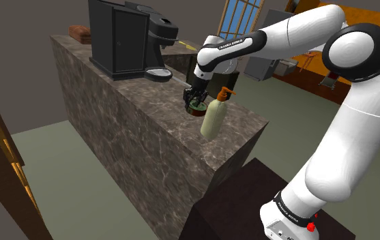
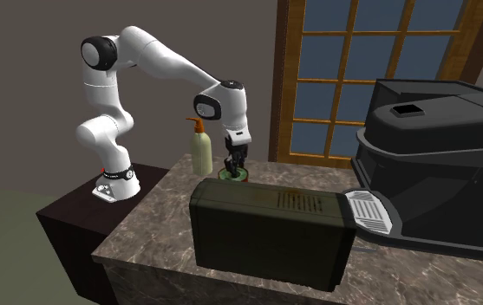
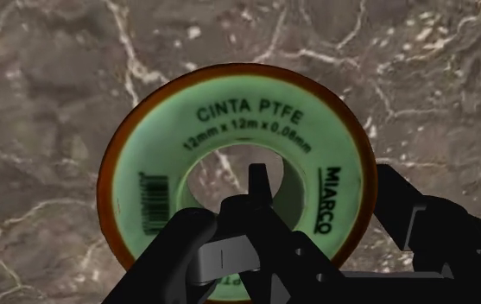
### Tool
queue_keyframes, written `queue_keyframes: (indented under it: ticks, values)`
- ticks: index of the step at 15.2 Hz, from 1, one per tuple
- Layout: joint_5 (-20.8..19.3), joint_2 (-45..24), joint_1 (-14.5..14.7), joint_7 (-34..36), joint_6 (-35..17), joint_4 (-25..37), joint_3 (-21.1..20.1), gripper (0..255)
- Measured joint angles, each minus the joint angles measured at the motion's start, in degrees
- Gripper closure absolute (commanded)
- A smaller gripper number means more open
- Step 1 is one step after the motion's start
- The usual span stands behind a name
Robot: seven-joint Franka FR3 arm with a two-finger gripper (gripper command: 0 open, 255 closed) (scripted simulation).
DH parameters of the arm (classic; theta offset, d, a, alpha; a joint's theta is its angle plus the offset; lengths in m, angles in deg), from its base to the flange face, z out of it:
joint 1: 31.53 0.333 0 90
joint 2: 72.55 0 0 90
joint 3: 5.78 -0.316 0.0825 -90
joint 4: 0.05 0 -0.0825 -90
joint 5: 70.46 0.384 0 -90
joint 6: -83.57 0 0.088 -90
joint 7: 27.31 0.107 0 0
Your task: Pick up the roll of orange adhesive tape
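Closest in, the tool (image 3: 325, 186), two black fingers parted and set astride one side of the roll of tape (image 3: 256, 117): one fingertip down in the centre hole, clear of the hole's edge, the other just outside the rim. Not clamped on anything. Roll flat on the brown, white-veined stone of the desk (image 3: 57, 86), face up, pale green with an orange-brown rim (printed CINTA PTFE and MIARCO, plus a barcode).

From the shoulder view, tool (image 1: 195, 95) pointing straight down onto the roll of tape (image 1: 197, 107), near the end of the desk (image 1: 134, 129) that adjoins the dark stand (image 1: 243, 204). Just beside the roll, toward that view's right, an upright cream pump bottle (image 1: 215, 116) with an orange top.

In the second exterior view, tool (image 2: 235, 163) and roll of tape (image 2: 233, 176) beside the pump bottle (image 2: 200, 149), with the stand (image 2: 66, 217) to that view's left. Farther along the desk (image 2: 153, 217), a dark boxy appliance (image 2: 270, 230) with a slotted top, then a big black coffee machine (image 2: 439, 165), seen also at the far end in the shoulder view (image 1: 123, 37). Beyond all that, a wood-framed window (image 2: 369, 69) with blue panes
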Motion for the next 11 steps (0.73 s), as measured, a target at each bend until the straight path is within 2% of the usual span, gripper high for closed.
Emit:
queue_keyframes:
  ticks: [11]
  values:
    - [-0.84,3.29,-0.07,1.17,7.46,4.24,0.20,255]
